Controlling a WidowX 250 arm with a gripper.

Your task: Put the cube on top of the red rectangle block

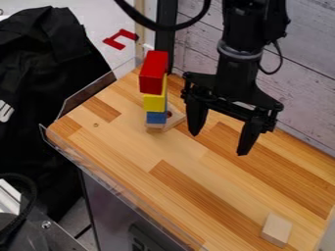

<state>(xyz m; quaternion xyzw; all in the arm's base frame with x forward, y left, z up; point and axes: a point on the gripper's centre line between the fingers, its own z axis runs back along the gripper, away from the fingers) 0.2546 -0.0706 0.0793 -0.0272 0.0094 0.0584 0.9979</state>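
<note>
Hanging wide open, your gripper (219, 143) is hovering near the yellow block (154, 103) and blue block (155, 117) — the red block (152, 73) is topping them. A pale block (276, 229) is lying well apart.

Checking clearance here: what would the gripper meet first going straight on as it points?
The gripper points down, fingers apart, so it would likely meet the wooden tabletop first. The block stack looks off to one side, though this view leaves depth unclear.
</note>
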